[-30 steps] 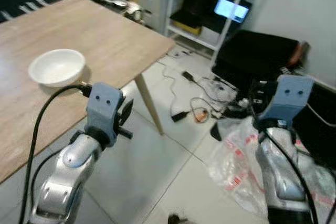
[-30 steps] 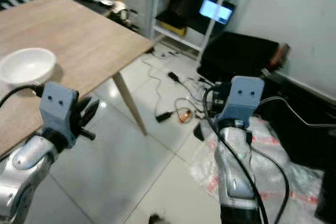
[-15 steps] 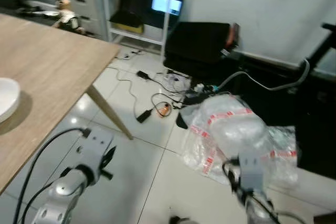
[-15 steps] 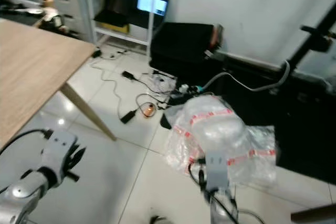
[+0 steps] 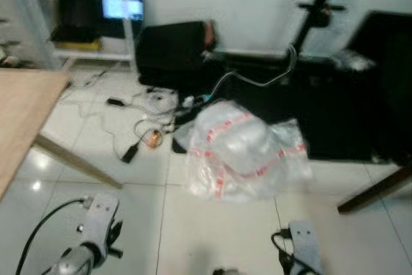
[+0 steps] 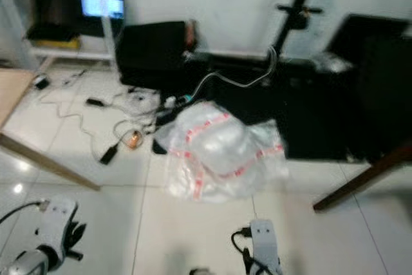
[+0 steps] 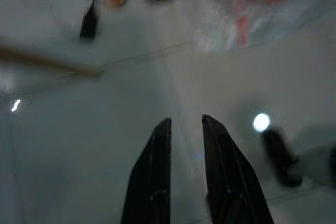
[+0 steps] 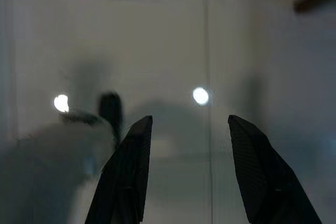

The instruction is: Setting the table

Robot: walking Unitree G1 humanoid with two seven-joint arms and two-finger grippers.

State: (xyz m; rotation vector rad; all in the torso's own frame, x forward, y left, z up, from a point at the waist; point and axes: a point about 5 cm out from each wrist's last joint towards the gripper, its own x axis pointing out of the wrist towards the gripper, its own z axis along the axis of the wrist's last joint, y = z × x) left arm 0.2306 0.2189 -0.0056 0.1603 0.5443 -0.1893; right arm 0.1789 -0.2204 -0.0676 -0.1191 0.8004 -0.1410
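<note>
Left eye view looks down at a tiled floor (image 5: pixel 212 223), blurred as it would be while the robot walks or turns. Just a corner of the wooden table (image 5: pixel 22 104) shows at the left edge, with one slanted leg (image 5: pixel 77 162) under it. No dish or cutlery can be made out on that corner, so where the task's tableware sits cannot be told from here.

Both arms hang low near the bottom of the picture, which suits carrying nothing while moving. The left hand (image 7: pixel 184 182) points at the floor with its two black fingers (image 7: pixel 152 182) close together, a narrow gap between them and nothing held. The right hand (image 8: pixel 186 177) also points at bare tile, its fingers (image 8: pixel 126 177) set well apart and empty.

Ahead on the floor lies a crumpled clear plastic bag (image 5: pixel 241 149) with red markings. Just beside it are loose cables (image 5: pixel 138 130). Behind stand a black case (image 5: pixel 170 53) and a white shelf unit (image 5: pixel 77 24) holding a lit screen (image 5: pixel 122 8). A dark stand pole (image 5: pixel 318 11) rises at the back. My judgement is that the robot is between items, heading off to fetch something, and the bag and cables are trip hazards on that path.
</note>
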